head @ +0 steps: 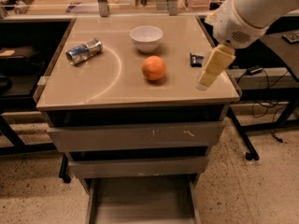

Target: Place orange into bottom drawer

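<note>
While the orange (153, 67) rests on the beige worktop (93, 90), a little right of the middle, the end effector (205, 81) hangs above the right front part of the same surface. It is a pale yellow piece that slants down and to the left from the thick white arm (247, 13), which comes in from the upper right corner. Its tip is near the right edge of the worktop, well apart from the orange, and it touches nothing that I can see. From this view I cannot tell whether it is wide or narrow; nothing shows in its grasp.

Just behind the orange stands a white bowl (146, 38), upright and near the fruit but not touching it. On the left side a shiny metal can (84, 51) lies on its side. A small dark packet (195, 59) lies to the right of the orange, and the end effector partly hides it. A thin curved mark runs over the worktop between the can and the orange.

Under the worktop two upper drawers (135, 136) with scuffed grey fronts are closed. The bottom drawer (140, 204) below them is pulled out toward the camera, and its flat floor and thin side walls are visible. The orange is not in it. The cabinet stands on a speckled floor (252, 190).
</note>
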Available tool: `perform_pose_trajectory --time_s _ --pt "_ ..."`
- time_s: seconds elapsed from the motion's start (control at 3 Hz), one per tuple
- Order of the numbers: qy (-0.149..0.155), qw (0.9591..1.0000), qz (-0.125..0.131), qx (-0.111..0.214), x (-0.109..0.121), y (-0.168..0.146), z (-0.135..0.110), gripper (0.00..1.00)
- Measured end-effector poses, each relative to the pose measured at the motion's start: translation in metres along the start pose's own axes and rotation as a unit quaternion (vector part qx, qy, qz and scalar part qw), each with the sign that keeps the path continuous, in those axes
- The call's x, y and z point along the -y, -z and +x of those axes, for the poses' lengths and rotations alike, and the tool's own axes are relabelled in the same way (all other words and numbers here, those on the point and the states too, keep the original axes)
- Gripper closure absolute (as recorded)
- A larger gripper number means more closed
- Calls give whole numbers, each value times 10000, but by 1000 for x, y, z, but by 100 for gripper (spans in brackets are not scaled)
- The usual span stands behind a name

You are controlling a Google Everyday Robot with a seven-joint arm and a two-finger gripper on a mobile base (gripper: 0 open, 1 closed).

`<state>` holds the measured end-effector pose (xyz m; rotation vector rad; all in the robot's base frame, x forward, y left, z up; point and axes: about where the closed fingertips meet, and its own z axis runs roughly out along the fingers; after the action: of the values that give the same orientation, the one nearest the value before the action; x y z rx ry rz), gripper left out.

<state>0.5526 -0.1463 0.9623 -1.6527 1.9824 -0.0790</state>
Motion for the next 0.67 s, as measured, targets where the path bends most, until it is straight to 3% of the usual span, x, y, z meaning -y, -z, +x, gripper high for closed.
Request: perform_pose_trajectory --time_s 0.33,0.67 --pt "-18 9997 23 228 21 -37 -16 0" --pt "-22 9997 13 239 22 -40 -16 0"
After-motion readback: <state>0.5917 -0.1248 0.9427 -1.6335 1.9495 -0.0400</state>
